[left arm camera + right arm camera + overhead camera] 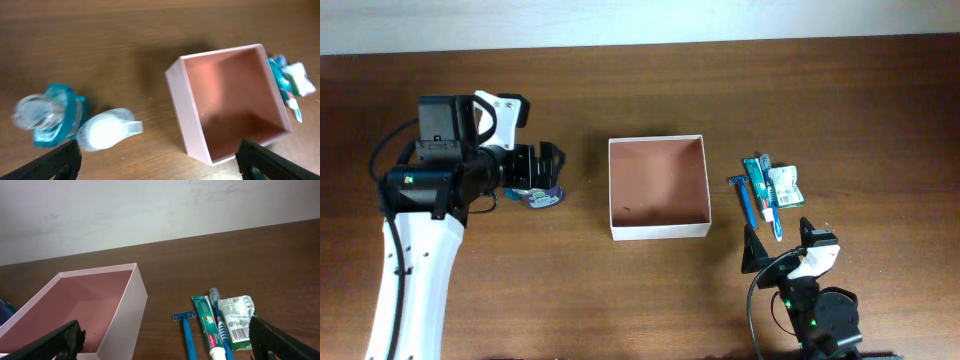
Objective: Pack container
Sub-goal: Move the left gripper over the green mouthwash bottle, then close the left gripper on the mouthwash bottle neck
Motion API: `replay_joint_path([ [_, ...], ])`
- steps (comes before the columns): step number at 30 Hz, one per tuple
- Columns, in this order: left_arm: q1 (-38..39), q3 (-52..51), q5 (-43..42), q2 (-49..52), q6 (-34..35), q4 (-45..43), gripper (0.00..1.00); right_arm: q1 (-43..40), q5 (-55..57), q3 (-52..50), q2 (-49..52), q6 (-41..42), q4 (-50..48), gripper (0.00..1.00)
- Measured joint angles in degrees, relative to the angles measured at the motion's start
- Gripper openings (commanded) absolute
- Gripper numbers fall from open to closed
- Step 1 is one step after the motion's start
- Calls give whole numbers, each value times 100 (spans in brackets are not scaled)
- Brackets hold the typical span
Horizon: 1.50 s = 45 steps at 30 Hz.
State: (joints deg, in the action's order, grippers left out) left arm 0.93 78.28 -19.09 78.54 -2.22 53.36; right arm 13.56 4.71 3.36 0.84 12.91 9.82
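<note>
Hidden or unclear: in the overhead view the small teal bottle [50,117] and the white round-topped bottle [107,131] are largely covered by the left gripper [157,150]. In the left wrist view both are blurred, and no labels can be read.

Left gripper: jaws spread wide above the bottles, nothing held or touched.

Right gripper [162,330]: the whole gripper and its wrist are seen. It is spread wide and empty-handed, near the blue razor [186,325], green toothpaste tube [206,322] and crumpled white sachet [237,320].

The square white cardboard container [658,185] is placed mid-table, between both groups and apart from each.
</note>
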Motion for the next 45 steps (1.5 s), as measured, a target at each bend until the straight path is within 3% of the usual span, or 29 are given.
replay_joint_path([
  [6, 7, 0, 1423, 2, 1084, -96, 99, 0, 2, 0, 0, -7, 0, 98],
  [12, 7, 9, 2059, 74, 1115, -612, 94, 0, 0, 0, 0, -7, 0, 98],
  [24, -7, 26, 2262, 968, 903, -737, 94, 0, 0, 0, 0, -4, 0, 98],
  [30, -127, 26, 2262, 1040, 868, -835, 84, 0, 0, 0, 0, -4, 0, 98],
  [37, -369, 26, 2116, 1322, 848, -881, 84, -2, 0, 0, 0, -9, 0, 98],
  [39, -409, 26, 1998, 1478, 848, -892, 80, -2, 0, 0, 0, -7, 0, 98],
  [45, -428, 26, 1823, 1683, 811, -903, 55, -2, 0, 0, 0, -2, 0, 98],
])
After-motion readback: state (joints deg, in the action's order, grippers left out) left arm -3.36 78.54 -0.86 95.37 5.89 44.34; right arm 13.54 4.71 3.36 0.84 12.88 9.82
